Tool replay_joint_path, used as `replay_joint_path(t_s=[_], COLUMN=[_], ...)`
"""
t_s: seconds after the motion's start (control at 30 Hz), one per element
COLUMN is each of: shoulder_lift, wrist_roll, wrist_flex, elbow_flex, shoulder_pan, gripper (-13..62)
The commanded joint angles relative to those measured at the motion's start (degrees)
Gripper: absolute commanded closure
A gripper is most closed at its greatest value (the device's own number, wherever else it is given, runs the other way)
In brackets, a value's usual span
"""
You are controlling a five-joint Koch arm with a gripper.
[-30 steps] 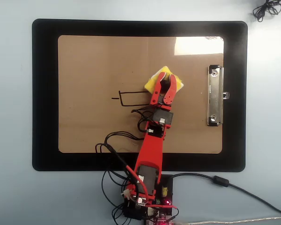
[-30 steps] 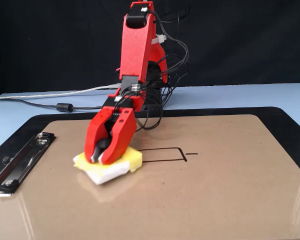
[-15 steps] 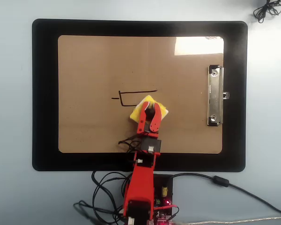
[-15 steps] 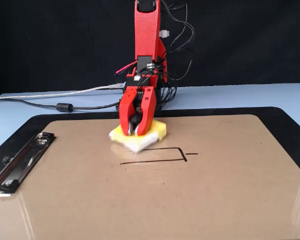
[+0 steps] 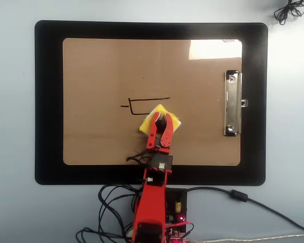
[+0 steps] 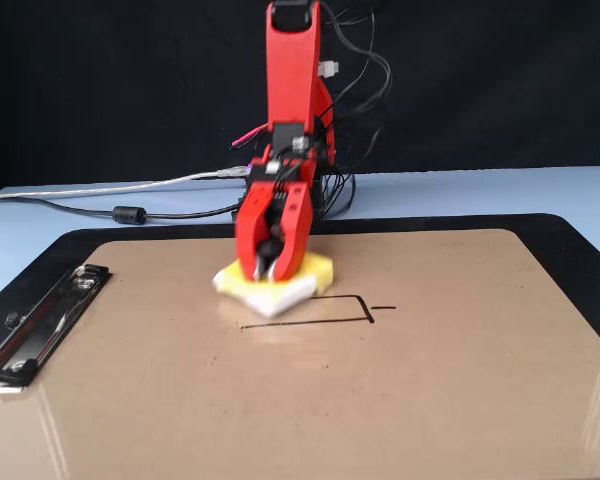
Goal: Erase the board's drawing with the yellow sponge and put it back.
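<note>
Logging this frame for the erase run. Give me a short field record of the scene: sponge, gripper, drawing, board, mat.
sponge: yellow sponge, flat on the board, just below the drawing in the overhead view
gripper: gripper shut on the sponge's knob, jaws pointing down
drawing: drawing partly erased; top line, left side and left dash remain
board: board tan, metal clip on its right edge in the overhead view
mat: black mat under the board

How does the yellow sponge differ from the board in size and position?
The yellow sponge is small and square; the board is large and rectangular. The sponge is held in the gripper; the board lies free on the black mat. The sponge is yellow; the board is tan-brown.
</note>
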Motion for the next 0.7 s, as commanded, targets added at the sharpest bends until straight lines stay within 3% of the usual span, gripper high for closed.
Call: replay_joint_path(t_s=[0.0,0.07,0.27,0.33,0.43,0.67], shoulder_lift=[7.6,7.4,-18.3,-21.4,-17.8,3.1], wrist_roll=[-0.7,-0.7,-1.1,-1.1,-1.1,-1.7], wrist_flex=[-0.8,-0.4,-1.1,-1.1,-1.1,-0.7], elbow_flex=[2.7,2.2,-21.5,-24.5,-21.2,-1.1], shoulder_pan=[0.6,0.4,-1.8,-1.8,-2.2,-9.4], gripper=[57.4,57.4,57.4,57.4,57.4,57.4])
